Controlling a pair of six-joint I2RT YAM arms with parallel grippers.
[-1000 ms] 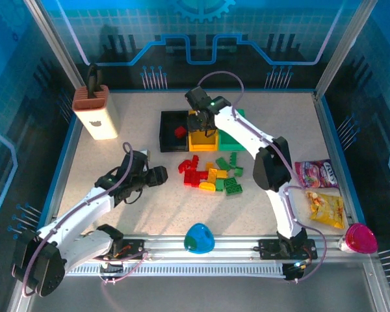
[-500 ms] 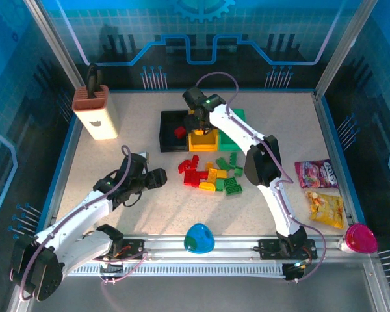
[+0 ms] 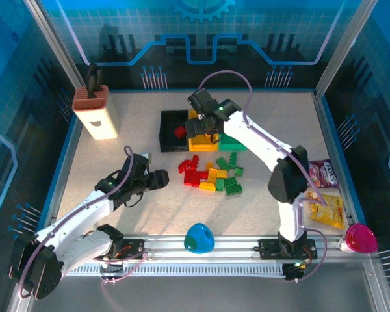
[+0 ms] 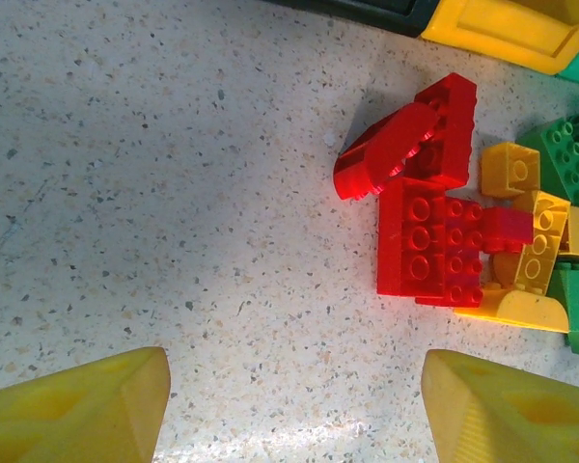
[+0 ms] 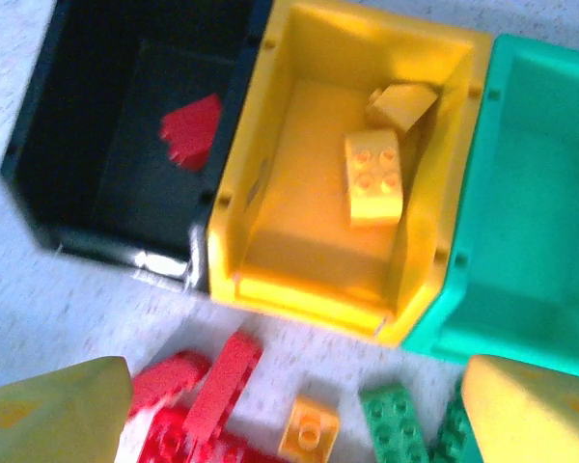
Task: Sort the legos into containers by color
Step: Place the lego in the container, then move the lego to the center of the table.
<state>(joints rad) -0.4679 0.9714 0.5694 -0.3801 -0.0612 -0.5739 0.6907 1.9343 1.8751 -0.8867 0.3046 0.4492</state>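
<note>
The containers stand in a row: a black bin (image 3: 171, 132) with one red brick (image 5: 191, 130), a yellow bin (image 3: 201, 141) with two yellow bricks (image 5: 374, 177) and a green bin (image 3: 233, 143). Loose legos (image 3: 212, 174) in red, yellow and green lie piled just in front of them. My right gripper (image 3: 207, 127) hovers over the yellow bin's front edge, open and empty, its fingers (image 5: 53, 415) wide apart. My left gripper (image 3: 159, 178) sits low, left of the pile. It is open and empty, with the red bricks (image 4: 429, 231) ahead of its fingertips (image 4: 87, 410).
A tan knife block (image 3: 96, 114) stands at the back left. Snack packets (image 3: 325, 195) lie at the right edge beside a pink bowl (image 3: 361, 238). A blue dome (image 3: 199, 238) sits on the near rail. Bare tabletop (image 4: 174, 193) lies left of the pile.
My right gripper's jaws have opened over the yellow bin, and that arm's elbow has swung out to the right. The left arm has barely moved.
</note>
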